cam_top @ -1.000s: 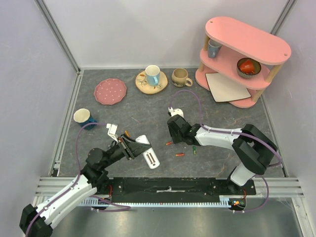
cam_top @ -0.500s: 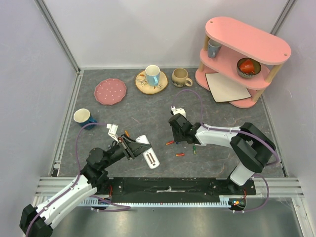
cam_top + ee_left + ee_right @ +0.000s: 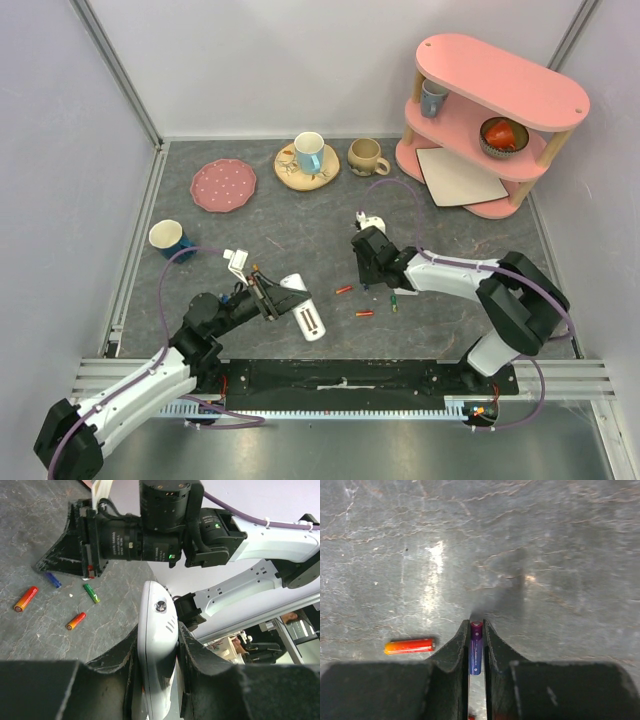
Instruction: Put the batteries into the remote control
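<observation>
My left gripper (image 3: 272, 297) is shut on the white remote control (image 3: 303, 310) and holds it tilted above the table; in the left wrist view the remote (image 3: 159, 655) sits edge-on between the fingers. My right gripper (image 3: 372, 280) is low at the table, shut on a blue-purple battery (image 3: 476, 650) gripped lengthwise between its fingertips. That battery also shows in the left wrist view (image 3: 52, 580). Two red-orange batteries (image 3: 343, 290) (image 3: 365, 313) and a green battery (image 3: 394, 300) lie loose on the grey table near the right gripper.
A pink two-tier shelf (image 3: 490, 120) at the back right holds a beige square board (image 3: 458, 178), a bowl and a mug. A pink plate (image 3: 223, 185), a cup on a wooden dish (image 3: 308, 160), a beige mug (image 3: 367, 155) and a blue cup (image 3: 170, 238) stand further back.
My right gripper has shifted a little right and away from the bases. My left gripper with the remote has shifted slightly right.
</observation>
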Motion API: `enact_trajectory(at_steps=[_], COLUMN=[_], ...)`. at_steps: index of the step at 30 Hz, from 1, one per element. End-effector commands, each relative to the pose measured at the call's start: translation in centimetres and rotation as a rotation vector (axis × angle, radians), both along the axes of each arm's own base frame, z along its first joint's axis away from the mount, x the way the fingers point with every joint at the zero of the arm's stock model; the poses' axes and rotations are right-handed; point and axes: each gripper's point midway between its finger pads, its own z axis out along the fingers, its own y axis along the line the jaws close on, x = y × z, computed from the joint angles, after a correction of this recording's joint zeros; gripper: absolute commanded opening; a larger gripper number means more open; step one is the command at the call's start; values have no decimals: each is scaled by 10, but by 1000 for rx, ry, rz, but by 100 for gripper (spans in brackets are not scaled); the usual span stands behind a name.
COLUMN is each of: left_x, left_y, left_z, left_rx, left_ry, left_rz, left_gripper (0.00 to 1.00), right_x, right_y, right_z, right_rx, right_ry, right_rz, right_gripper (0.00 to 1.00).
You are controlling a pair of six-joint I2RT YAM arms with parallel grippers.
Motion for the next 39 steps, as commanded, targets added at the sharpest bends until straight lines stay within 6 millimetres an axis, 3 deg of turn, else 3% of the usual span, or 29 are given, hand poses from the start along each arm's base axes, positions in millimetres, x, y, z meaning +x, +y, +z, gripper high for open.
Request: enact_trajectory(at_steps=[1, 4, 10, 18, 26, 32, 35, 39], left_x=[1, 0, -4, -1, 2, 5, 4, 2], left_y=[2, 1, -2, -3, -1, -1, 0, -1], left_z=[-11, -12, -12, -16, -21, -18, -18, -18], left_rx=[19, 24, 24, 34, 47, 58, 57, 60], left_ry=[-53, -67, -75, -59, -35, -37, -39, -44], left_rz=[11, 2, -36, -25, -6, 6, 7, -4], left_gripper=[2, 2, 2, 2, 2, 2, 2, 2], right_x=[17, 22, 17, 19, 32, 31, 28, 23], right_y=[-17, -30, -39, -36, -32, -31, -32, -33], right_z=[34, 43, 42, 34, 14, 5, 4, 10], right_rx=[-12, -73, -89, -99, -137, -146, -142, -123], right_ry=[-88, -114, -115, -105, -59, -31, -24, -29], right_rz=[-18, -26, -30, -16, -16, -9, -12, -10], right_gripper=[0, 0, 0, 0, 1, 21, 36, 45])
